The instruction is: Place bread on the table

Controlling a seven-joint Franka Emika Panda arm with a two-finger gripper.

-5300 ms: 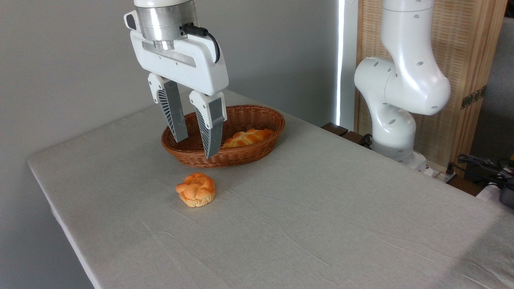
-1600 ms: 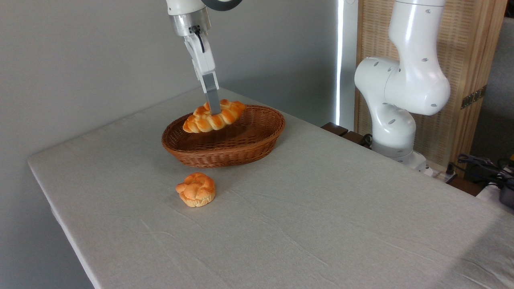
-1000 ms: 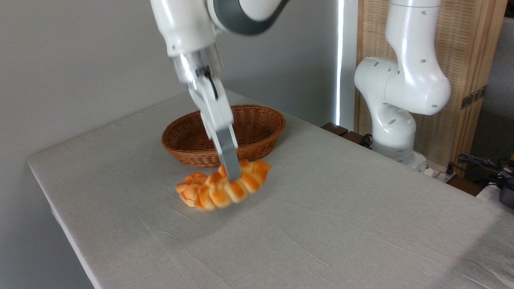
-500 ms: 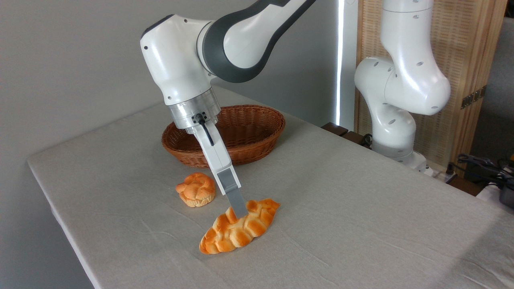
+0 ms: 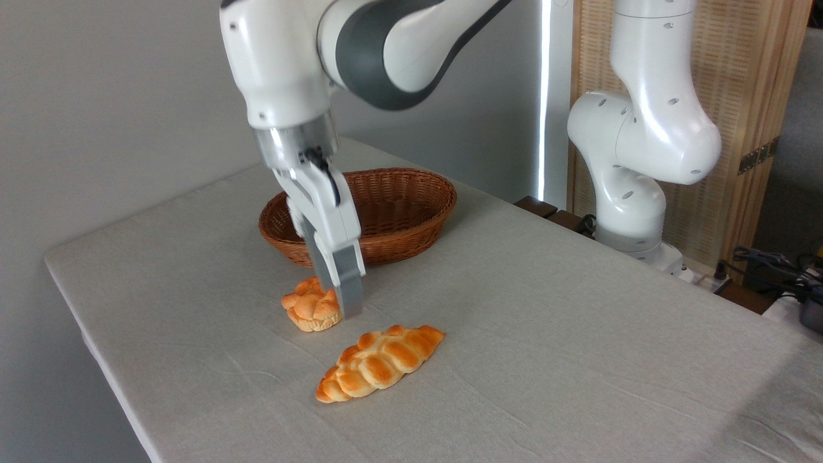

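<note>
We see the bread [image 5: 380,363] lying flat on the desk [image 5: 546,334], free of the gripper [image 5: 348,307]. Half a second ago the jaws were still pressed into the loaf's top; they have since lifted clear and drawn back toward the far left, and they hang above the cloth with nothing in them. We view them edge-on, one finger hiding the other, so we cannot tell how wide the jaws stand apart.

The loaf rests well in from the desk's near-left edge, its long axis slanting from near left to far right, and it has barely shifted since it was let go. Further back in the recording it lay in the wicker basket [image 5: 392,241], then hung from the jaws above it, then travelled over the cloth to this spot. The basket sits toward the far-left corner of the desk and holds nothing we can see.

The small knotted bun [image 5: 308,305] has stayed in its place between basket and loaf, apart from both. The grey fingertip of the jaws overlaps its right side in this view; whether it touches the bun we cannot tell.

We can read no brand, label or writing anywhere on the arm, the basket or the cloth.
</note>
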